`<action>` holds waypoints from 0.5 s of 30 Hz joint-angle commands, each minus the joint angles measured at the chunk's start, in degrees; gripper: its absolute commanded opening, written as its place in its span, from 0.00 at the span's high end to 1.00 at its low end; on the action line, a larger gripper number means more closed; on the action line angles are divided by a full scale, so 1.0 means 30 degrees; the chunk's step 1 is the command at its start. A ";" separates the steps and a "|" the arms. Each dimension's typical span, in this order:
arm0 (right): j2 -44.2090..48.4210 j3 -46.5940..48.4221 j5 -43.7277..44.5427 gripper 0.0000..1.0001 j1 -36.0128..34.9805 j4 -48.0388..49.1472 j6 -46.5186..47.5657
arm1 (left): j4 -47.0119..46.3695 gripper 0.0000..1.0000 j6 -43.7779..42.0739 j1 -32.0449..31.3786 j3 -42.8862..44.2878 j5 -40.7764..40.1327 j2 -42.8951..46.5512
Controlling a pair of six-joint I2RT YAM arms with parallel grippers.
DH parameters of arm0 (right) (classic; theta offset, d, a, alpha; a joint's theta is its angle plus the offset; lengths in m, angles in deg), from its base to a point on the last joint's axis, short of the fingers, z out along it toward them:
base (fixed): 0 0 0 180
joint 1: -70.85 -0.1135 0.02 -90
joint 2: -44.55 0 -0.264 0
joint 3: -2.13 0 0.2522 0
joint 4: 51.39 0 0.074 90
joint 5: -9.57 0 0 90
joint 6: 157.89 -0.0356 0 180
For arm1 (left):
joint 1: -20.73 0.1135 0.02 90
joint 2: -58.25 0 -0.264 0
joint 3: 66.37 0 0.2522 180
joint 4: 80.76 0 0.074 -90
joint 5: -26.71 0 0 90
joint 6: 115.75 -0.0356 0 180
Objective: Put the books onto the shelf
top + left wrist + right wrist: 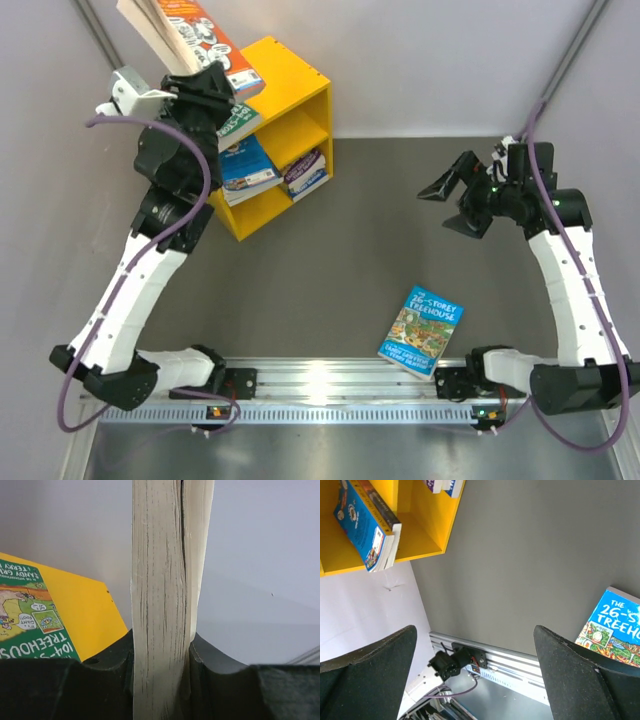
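My left gripper [205,90] is shut on an orange-covered book [190,35], held high over the left end of the yellow shelf [295,80]. In the left wrist view its pale page edge [160,580] stands upright between the jaws of the left gripper [160,652]. A green book [240,122] lies on the shelf just under that gripper. A blue book [246,165] and a purple-white one [306,172] sit in the compartments. Another blue book [422,330] lies flat on the table near the right arm's base. My right gripper [455,205] hangs open and empty above the table.
The aluminium rail [330,375] with both arm bases runs along the near edge. Grey walls close in the back and sides. In the right wrist view, the shelf [420,535], the blue book in it [367,527] and the lying blue book [612,630] show.
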 commanded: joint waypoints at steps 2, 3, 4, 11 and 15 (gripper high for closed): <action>0.0784 0.0092 -0.0692 0.00 -0.0080 0.0860 0.0400 | -0.2661 1.00 0.7088 0.4080 -0.1091 0.3262 -0.0537; 0.0843 0.0032 -0.0837 0.00 -0.0079 0.0861 0.0429 | -0.2691 1.00 0.8141 0.4381 -0.1240 0.3498 -0.0683; 0.0901 0.0003 -0.0926 0.00 -0.0079 0.0803 0.0488 | -0.2691 1.00 0.8384 0.4558 -0.1358 0.3355 -0.0743; 0.1400 -0.0671 -0.1161 0.00 -0.0079 0.0568 0.0868 | -0.1548 1.00 1.0817 0.6872 -0.1504 0.5636 -0.1915; 0.1400 -0.0759 -0.1307 0.00 -0.0079 0.0480 0.1015 | -0.0499 1.00 1.0467 0.6904 -0.1534 0.5729 -0.1946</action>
